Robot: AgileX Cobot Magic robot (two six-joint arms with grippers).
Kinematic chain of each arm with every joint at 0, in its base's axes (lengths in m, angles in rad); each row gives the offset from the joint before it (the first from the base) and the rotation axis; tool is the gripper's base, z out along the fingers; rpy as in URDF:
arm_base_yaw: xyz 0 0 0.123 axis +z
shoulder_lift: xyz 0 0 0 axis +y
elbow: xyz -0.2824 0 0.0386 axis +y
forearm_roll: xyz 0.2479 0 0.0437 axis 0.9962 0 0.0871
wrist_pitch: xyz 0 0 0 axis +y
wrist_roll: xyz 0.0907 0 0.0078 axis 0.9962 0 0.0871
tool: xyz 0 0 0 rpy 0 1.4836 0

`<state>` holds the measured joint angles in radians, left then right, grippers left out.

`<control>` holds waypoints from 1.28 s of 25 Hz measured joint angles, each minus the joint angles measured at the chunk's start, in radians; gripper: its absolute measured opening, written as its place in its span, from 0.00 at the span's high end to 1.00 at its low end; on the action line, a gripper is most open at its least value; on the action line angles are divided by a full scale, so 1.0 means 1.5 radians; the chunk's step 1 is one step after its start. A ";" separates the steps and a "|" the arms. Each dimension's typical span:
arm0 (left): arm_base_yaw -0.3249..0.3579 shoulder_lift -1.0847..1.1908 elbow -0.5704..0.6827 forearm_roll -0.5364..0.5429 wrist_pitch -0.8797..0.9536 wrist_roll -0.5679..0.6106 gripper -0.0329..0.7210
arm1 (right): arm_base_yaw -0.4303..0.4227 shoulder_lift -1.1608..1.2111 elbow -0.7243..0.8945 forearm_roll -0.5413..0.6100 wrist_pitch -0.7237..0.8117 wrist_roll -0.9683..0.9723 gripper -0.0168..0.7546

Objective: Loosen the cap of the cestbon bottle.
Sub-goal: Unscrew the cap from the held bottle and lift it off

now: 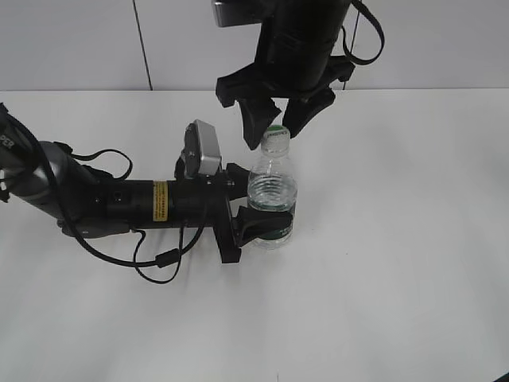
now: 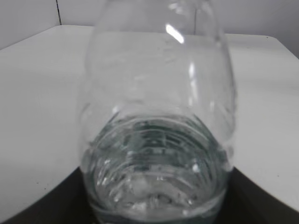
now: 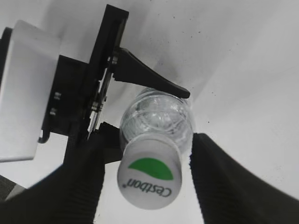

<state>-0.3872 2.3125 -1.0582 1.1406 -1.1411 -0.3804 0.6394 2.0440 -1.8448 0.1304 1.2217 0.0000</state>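
The cestbon bottle (image 1: pixel 272 187) stands upright on the white table, clear and partly filled with water, with a dark green label low down. My left gripper (image 1: pixel 258 216) is shut on its lower body from the left. The bottle fills the left wrist view (image 2: pixel 156 140), with dark jaws at both bottom corners. The white cap (image 1: pixel 276 134) with its green mark sits on the neck. My right gripper (image 1: pixel 272 137) hangs above, open, one finger on each side of the cap (image 3: pixel 148 173). A small gap shows between the cap and the right-hand finger.
The white table (image 1: pixel 398 239) runs back to a pale wall. The left arm lies across the table's left side with loose black cables (image 1: pixel 151 263). The left gripper's fingers and camera housing (image 3: pixel 28 93) show to the left of and above the cap in the right wrist view.
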 joint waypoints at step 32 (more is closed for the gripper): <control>0.000 0.000 0.000 -0.001 0.000 -0.003 0.41 | 0.001 -0.001 0.000 -0.001 0.005 -0.887 0.59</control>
<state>-0.3872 2.3125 -1.0582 1.1386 -1.1411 -0.3846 0.6414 2.0422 -1.8448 0.1294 1.2286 -1.3303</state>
